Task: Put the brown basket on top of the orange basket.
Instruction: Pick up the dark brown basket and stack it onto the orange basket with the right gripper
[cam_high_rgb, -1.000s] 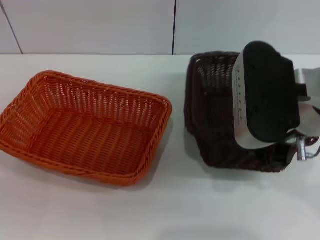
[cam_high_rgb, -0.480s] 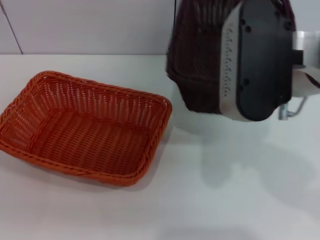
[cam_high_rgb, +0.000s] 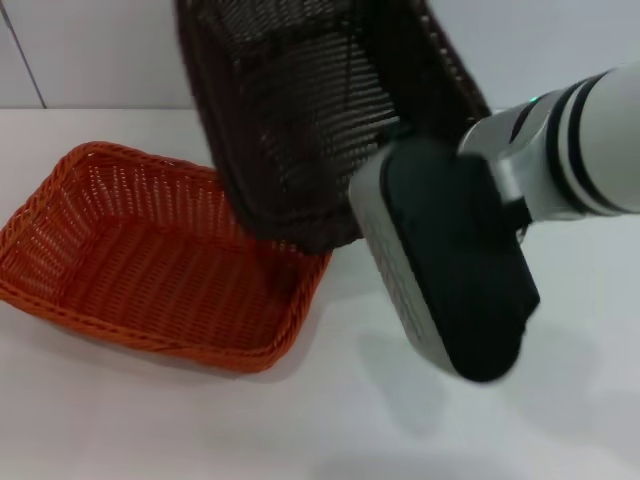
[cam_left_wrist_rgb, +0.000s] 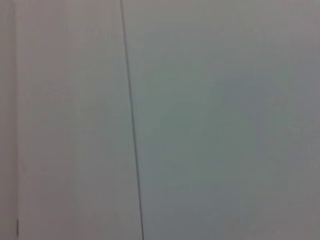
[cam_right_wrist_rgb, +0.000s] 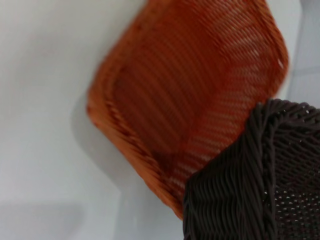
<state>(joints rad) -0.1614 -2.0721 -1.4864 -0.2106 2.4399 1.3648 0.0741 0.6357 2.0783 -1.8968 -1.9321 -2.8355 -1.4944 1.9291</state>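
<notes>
Since a second ago the brown basket (cam_high_rgb: 300, 120) has left the table at right and now hangs tilted at upper centre, its low edge over the orange basket's (cam_high_rgb: 150, 250) right rim. Right gripper (cam_high_rgb: 400, 140) carries it, though its fingers are hidden. Best to level it and shift left before lowering, squaring the rims. Bare table (cam_high_rgb: 330, 420) lies around; left arm unseen

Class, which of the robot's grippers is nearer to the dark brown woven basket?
Right. The right gripper carries the dark brown woven basket above the bright orange woven basket. The left gripper is nowhere in view; its wrist camera faces only a blank wall.
</notes>
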